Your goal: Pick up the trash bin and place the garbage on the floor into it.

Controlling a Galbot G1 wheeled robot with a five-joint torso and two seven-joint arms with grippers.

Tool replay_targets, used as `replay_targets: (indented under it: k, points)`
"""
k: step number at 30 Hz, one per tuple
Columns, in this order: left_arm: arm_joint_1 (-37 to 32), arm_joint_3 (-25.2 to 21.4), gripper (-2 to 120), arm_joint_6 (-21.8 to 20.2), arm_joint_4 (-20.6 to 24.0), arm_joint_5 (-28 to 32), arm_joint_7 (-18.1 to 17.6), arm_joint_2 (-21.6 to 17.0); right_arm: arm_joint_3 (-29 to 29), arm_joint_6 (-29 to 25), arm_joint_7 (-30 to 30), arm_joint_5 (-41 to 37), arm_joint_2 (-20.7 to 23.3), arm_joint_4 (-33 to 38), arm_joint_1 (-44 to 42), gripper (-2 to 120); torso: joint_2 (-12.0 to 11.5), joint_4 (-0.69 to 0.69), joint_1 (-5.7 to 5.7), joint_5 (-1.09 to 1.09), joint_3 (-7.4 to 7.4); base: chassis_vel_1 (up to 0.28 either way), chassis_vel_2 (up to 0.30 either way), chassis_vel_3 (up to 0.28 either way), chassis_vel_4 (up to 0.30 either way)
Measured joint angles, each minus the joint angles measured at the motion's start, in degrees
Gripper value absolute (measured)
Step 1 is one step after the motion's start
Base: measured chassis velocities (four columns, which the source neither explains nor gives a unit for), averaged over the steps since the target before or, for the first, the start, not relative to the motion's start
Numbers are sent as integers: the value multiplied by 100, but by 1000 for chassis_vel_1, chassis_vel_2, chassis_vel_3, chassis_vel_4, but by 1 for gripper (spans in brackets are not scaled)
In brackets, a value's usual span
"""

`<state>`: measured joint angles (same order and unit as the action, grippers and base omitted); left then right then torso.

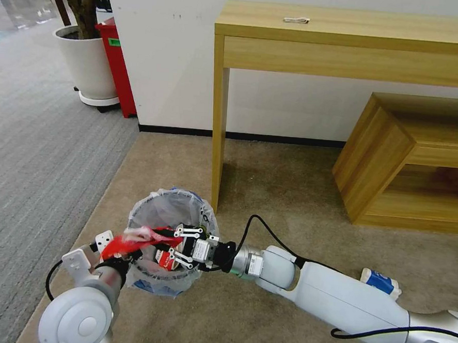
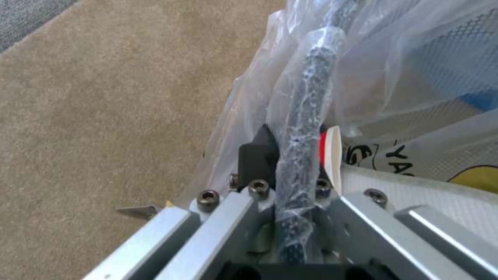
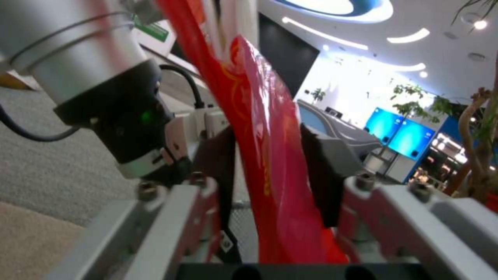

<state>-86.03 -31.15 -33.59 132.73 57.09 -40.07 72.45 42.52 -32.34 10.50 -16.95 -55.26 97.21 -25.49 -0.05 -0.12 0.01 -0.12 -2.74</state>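
In the head view, the trash bin (image 1: 171, 225) is seen held above the beige floor (image 1: 289, 196), near the leg of a light wooden desk (image 1: 351, 39). The left gripper (image 1: 125, 261) is placed at the bin's near-left rim. In the left wrist view the rim (image 2: 306, 116), wrapped in crinkled clear bag, is shown running between that gripper's dark pads (image 2: 256, 155), which are closed upon it; through the bag a blue-and-white printed item (image 2: 456, 101) and the edge of a red-and-white cup (image 2: 329, 149) are made out inside the bin.

The right gripper (image 1: 170, 245) is reached across the bin's mouth from the right. A crumpled red wrapper (image 1: 131, 243) is seen in the head view stretching from its fingers toward the left rim. In the right wrist view the red wrapper (image 3: 264, 155) is shown between the two dark pads (image 3: 316, 171), with a little room at either side, so it cannot be told whether the wrapper is clamped or merely lying between them. The wrist of the left arm (image 3: 104, 97) is shown close by in that view.

Inside the bin, beneath the right gripper, a red cup (image 1: 166, 261) is seen in the head view.

On the floor to the right, beside the right arm, a blue-and-white cup (image 1: 381, 282) is left lying. A low wooden shelf unit (image 1: 416, 162) is set beside the desk, and a small white object (image 1: 296, 20) is laid on the desk top. At the far left, on grey ribbed carpet (image 1: 34, 144), a white planter (image 1: 88, 64) and a red bin (image 1: 116, 66) are stood by the white wall (image 1: 158, 53).
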Motion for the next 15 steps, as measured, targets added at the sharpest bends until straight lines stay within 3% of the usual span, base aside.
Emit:
replay_targets:
  k: [15]
  points:
    - [-64, -33, 0, 5, 85, 50, -11, -53, -50, -44, 10, 87, -39, -98, -20, 89, 0, 0, 0, 0, 0, 0, 0, 0, 0]
